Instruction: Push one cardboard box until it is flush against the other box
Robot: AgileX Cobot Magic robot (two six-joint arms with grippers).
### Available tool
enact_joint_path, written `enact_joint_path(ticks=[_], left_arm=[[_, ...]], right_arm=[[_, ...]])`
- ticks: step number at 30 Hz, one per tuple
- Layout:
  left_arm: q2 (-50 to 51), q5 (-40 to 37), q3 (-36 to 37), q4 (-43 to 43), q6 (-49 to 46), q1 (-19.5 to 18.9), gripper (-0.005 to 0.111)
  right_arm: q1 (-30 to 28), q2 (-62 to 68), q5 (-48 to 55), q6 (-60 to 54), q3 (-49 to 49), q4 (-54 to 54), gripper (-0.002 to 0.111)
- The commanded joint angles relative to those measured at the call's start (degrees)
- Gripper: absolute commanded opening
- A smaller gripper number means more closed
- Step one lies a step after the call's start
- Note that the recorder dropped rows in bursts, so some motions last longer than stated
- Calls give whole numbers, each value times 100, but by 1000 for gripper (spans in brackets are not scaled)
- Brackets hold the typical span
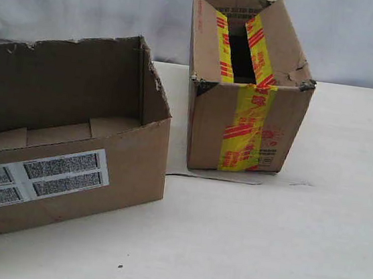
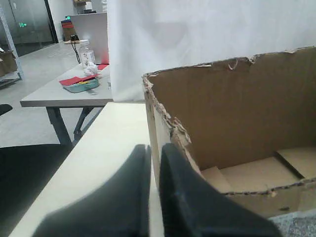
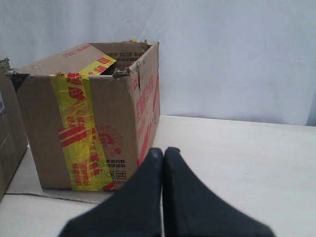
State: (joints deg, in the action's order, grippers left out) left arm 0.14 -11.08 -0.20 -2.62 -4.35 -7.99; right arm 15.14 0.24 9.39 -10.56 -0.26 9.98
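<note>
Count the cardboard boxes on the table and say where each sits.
2. The low box sits left, up front; the taped box stands right, farther back, apart from it.

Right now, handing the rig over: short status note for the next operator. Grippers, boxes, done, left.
Left gripper: shut, holding nothing, at an end-wall corner of the cardboard box; whether it touches cannot be told.
Right gripper: shut, holding nothing, pointing at a lower corner of the other box.
Boxes: both upright on the table. In the exterior view the cardboard box is on the left, the other box to its right and farther back, with a strip of bare table between them.
Done: nothing that shows; the boxes are not flush.
Left: push one box across the gap until the sides meet.
</note>
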Motion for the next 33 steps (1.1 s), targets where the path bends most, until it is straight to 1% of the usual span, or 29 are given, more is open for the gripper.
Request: enact_joint_path(ticks=[1,3,7,9,10,11,12,14,18,21,23,24,26,27,30,33], left_arm=[[-14,43,20,12,14,2,0],[-14,90,20,12,14,2,0],[-14,426,20,31,14,2,0],[-14,924,20,56,14,2,0],[-14,1489,20,217,74,2,0],[-14,1808,20,391,234,2,0],[-14,2188,20,733,1079,2,0],[-14,2391,20,776,1561,2,0],[-14,2433,-223,789,1561,2,0],[-4,2061,-554,972,1541,2,0],[276,1552,-888,985,1446,2,0],[494,1167,-1101,973,1445,2,0],[1394,50,-1828,769,1405,2,0],[1745,-281,-2091,715,1405,2,0],[2778,-1015,-2771,594,1405,2,0],[3738,-1458,-3341,196,1468,2,0]], right_arm=[[-48,-24,-10,-56,26,10,0],[-48,-24,-10,-56,26,10,0],[-48,-24,-10,-56,26,10,0],[-48,-24,-10,-56,26,10,0],[-48,-24,-10,-56,26,10,0],[-48,-24,-10,-56,26,10,0],[-48,-24,-10,-56,26,10,0],[-48,-24,-10,-56,26,10,0],[-48,-24,-10,-56,26,10,0],[-48,-24,-10,-56,26,10,0],[-48,-24,-10,-56,26,10,0],[-48,-24,-10,-56,26,10,0],[-48,-24,-10,-56,26,10,0],[-48,-24,-10,-56,26,10,0],[-48,-24,-10,-56,26,10,0],[-48,-24,-10,-56,26,10,0]])
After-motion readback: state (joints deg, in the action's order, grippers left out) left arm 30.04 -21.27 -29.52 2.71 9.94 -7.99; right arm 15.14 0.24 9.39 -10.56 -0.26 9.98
